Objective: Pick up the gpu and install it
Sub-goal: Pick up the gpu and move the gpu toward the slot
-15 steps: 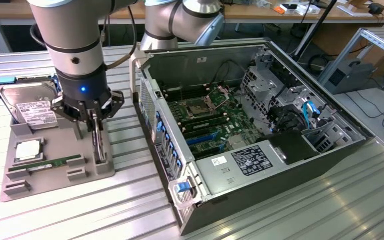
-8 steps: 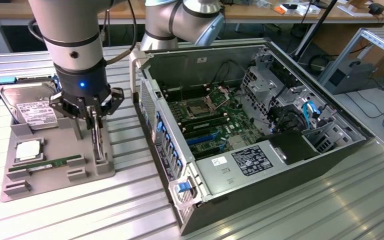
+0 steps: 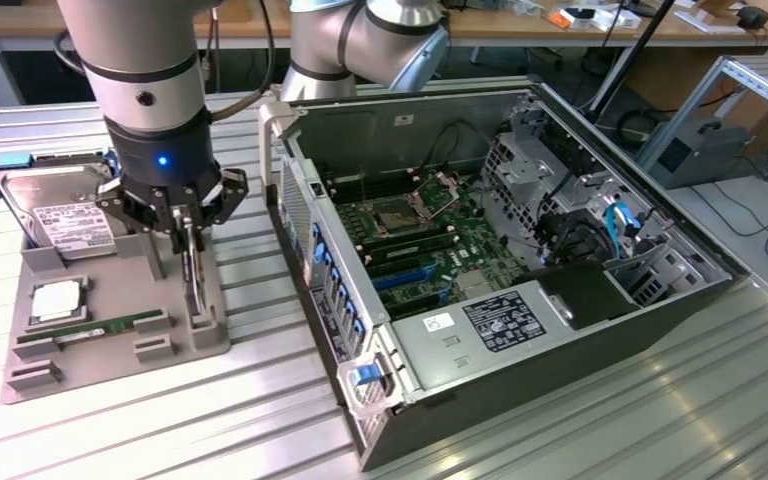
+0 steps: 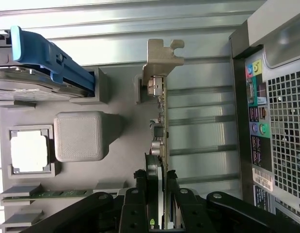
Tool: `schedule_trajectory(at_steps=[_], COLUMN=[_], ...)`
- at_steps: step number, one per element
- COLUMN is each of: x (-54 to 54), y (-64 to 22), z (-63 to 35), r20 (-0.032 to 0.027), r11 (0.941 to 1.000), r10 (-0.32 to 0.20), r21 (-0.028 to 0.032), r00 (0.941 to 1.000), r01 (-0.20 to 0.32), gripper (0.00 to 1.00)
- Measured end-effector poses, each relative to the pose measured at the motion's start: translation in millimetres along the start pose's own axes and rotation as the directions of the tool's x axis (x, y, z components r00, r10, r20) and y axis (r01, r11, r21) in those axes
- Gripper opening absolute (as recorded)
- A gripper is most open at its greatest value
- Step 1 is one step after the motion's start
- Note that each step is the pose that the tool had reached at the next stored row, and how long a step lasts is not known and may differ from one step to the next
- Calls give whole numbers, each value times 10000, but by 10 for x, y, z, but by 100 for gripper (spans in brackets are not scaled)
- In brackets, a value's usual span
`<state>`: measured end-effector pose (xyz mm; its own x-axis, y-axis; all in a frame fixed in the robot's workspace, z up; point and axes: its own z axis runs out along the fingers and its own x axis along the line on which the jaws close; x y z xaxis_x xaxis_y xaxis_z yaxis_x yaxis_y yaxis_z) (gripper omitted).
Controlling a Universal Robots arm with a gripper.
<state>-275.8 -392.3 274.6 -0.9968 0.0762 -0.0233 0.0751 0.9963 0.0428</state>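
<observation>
The gripper [image 3: 187,235] hangs straight over the grey fixture tray [image 3: 117,290] with its fingers [image 4: 140,201] set on either side of the gpu [image 3: 196,285]; in the wrist view the two black pads sit flush against the card's opposite faces with no gap visible, so I judge them pressed together on the gpu [image 4: 162,121], not standing spread.

The gpu stands on its long edge in the tray's slots, thin side up; it appears seated in the fixture, not lifted. Its long axis runs along the tray, roughly parallel to the side wall of the open computer case [image 3: 411,120]; the jaws close across that axis, on the flat faces. The silver bracket [image 4: 162,56] marks one end of the card, and the grip sits well away from that end.

So the card lies directly beneath the gripper, between its fingers, with nothing to reach for sideways.

The case stands just beside the tray on the exterior view's right, with the motherboard [image 3: 424,240] exposed inside.

On the tray, the hard drive [image 3: 57,215] with its blue rail, the processor [image 3: 57,300] and the RAM stick [image 3: 111,327] rest in their own pockets, apart from the gpu.
</observation>
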Motion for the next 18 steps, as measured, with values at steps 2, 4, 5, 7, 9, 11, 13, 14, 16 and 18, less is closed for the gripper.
schedule_trajectory(at_steps=[2,4,5,7,9,11,13,14,16,18], x=[-1,-1,-2,-2,-3,-3,-4,-4,-5,-5], y=[1,2,3,4,5,6,7,7,8,10], z=[-26,-57,-72,-97,-119,-140,-157,-164,-195,-223], r20=[0,0,1,1,0,0,0,0,0,0], r11=[10000,10000,10000,10000,10000,10000,10000,10000,10000,10000], r10=[0,0,0,0,0,0,0,0,0,0], r21=[-1,-1,-1,-1,0,0,-1,-1,0,0], r00=[10000,10000,10000,10000,10000,10000,10000,10000,10000,10000], r01=[0,0,0,0,0,0,0,0,0,0], gripper=[27,27,27,27,27,27,27,27,27,27])
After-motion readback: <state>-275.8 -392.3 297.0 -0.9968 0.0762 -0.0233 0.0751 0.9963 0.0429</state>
